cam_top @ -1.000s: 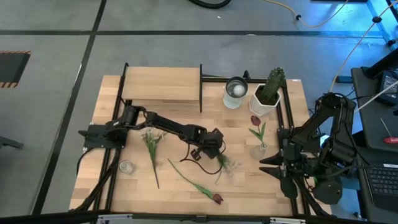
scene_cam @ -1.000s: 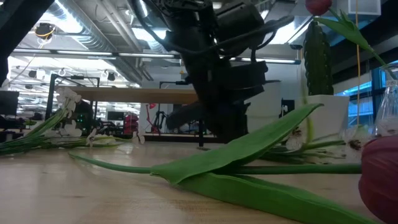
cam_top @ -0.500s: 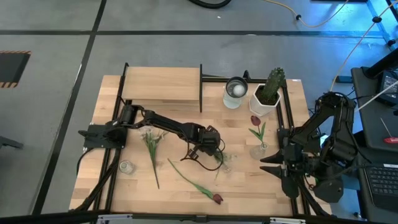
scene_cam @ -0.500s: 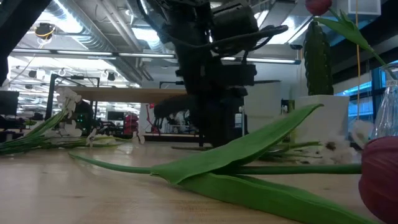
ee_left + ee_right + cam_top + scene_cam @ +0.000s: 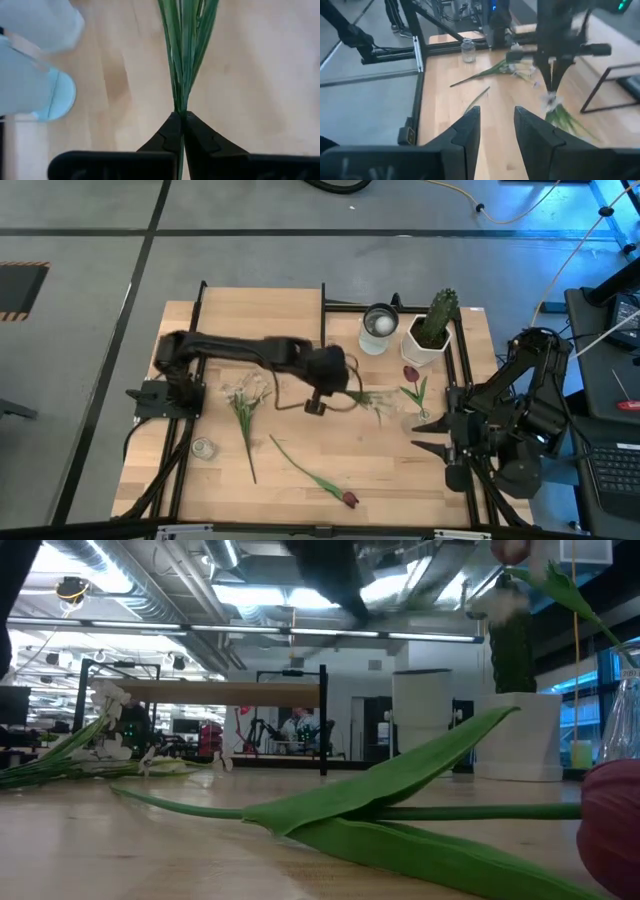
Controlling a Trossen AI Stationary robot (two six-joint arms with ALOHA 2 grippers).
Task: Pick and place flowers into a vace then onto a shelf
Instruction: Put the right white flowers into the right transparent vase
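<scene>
My left gripper (image 5: 345, 388) is above the table's middle, shut on a bunch of thin green stems with small white blossoms (image 5: 378, 402). A second white-blossom bunch (image 5: 243, 405) and a red tulip (image 5: 318, 477) lie flat on the tabletop. Another tulip (image 5: 411, 375) stands with its stem in a small glass vase (image 5: 416, 421). The light-wood shelf (image 5: 260, 318) stands at the far left. My right gripper (image 5: 420, 440) is open, near the table's right edge beside the vase, and touches nothing. My left gripper pinches the bunch between its two shut fingers at the point where the green stems (image 5: 180, 106) gather. The fingers (image 5: 552, 75) come from above, pointing down. The bunch is lifted clear of the table; its blossoms (image 5: 550, 102) and leaves stick out to the right of the fingertips.
A cactus in a white pot (image 5: 432, 330) and a metal cup (image 5: 378, 328) stand at the far edge, right of the shelf. A small glass jar (image 5: 203, 448) sits near the left edge. Black frame posts (image 5: 323, 320) rise beside the shelf. Bare wood lies between tulip and vase.
My left gripper, shut on the white-blossom bunch, has risen off the tabletop and to the top of the low view. The bunch has been lifted clear of the table and carried almost straight up.
</scene>
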